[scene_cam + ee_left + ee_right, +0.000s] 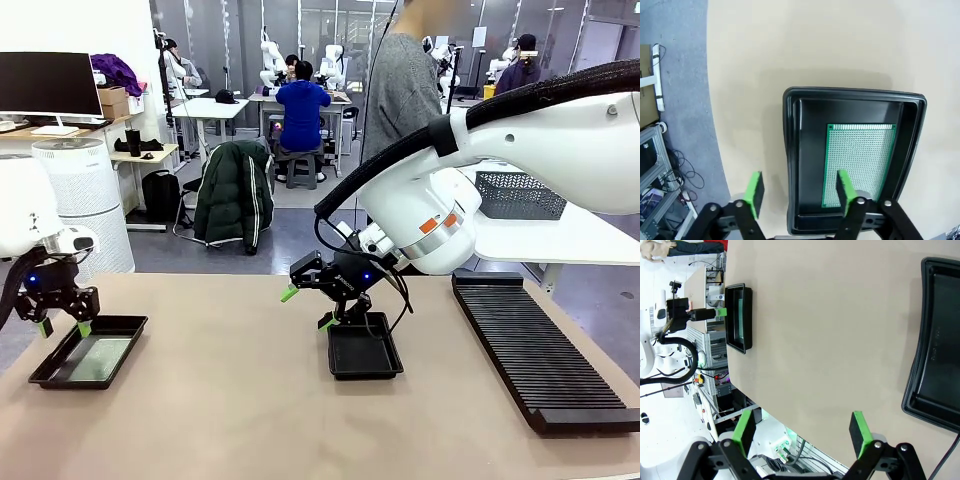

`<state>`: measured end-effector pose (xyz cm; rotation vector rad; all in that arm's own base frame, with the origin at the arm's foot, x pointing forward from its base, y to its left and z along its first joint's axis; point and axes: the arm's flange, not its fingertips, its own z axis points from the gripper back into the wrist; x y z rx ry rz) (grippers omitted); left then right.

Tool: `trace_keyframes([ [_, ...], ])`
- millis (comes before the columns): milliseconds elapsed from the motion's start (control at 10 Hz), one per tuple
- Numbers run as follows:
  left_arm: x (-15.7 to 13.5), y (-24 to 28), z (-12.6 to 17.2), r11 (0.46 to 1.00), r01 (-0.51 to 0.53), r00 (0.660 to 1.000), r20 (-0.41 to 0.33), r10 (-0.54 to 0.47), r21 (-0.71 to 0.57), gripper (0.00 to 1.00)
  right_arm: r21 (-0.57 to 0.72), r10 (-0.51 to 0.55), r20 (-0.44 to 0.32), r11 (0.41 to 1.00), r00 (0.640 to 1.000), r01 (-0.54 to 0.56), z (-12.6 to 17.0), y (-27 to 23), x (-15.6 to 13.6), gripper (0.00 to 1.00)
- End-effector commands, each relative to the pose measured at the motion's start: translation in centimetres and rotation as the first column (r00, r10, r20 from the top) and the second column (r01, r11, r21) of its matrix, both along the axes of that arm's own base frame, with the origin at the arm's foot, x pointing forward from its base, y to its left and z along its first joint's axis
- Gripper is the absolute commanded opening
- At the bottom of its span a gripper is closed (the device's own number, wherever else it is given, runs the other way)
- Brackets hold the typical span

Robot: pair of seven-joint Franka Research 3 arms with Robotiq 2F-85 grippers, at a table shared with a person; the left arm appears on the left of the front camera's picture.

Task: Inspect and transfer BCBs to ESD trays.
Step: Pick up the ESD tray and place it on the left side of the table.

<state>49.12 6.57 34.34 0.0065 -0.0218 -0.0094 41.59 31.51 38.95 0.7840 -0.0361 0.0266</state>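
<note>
A green speckled BCB [860, 162] lies flat in the left black ESD tray [60, 372], also seen as the left tray [800, 150] in the left wrist view. My left gripper [62, 327] hovers open just above that tray's left side, its green pads [755, 192] straddling the tray wall with nothing between them. The second ESD tray [364, 350] sits mid-table with no board in it; its bare floor [937, 340] shows in the right wrist view. My right gripper [307, 307] hangs open above and left of that tray, holding nothing.
A long black ribbed rack [535, 345] runs along the right side of the table. A person in a grey top [400, 90] stands at the far side. Bare tan tabletop [220, 400] spreads between the two trays.
</note>
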Motion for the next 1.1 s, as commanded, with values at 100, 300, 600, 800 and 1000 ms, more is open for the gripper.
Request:
trace_keyframes([
  [100,-1.0,-0.3,1.9,0.999,-0.03,0.999,-0.01,0.031,0.041,1.0,-0.006,-0.01,-0.003,1.0,1.0,0.01,-0.1,0.0,-0.1,1.0],
  [300,-2.4,-0.4,5.0,0.999,-0.029,0.999,0.014,0.029,0.035,1.0,-0.006,-0.01,-0.003,1.0,1.0,0.01,-0.1,0.0,-0.1,1.0],
  [600,-4.8,-1.0,10.1,1.0,-0.01,1.0,0.026,0.01,0.021,1.0,-0.006,-0.01,-0.003,1.0,1.0,0.01,-0.1,0.0,-0.1,1.0],
  [800,-5.8,-1.5,12.4,0.999,-0.019,1.0,0.026,0.018,0.035,1.0,-0.006,-0.01,-0.003,1.0,1.0,0.01,-0.1,0.0,-0.1,1.0],
  [1000,-6.1,-1.9,13.6,0.998,-0.024,0.999,0.035,0.022,0.055,1.0,-0.006,-0.01,-0.003,1.0,1.0,0.01,-0.1,0.0,-0.1,1.0],
])
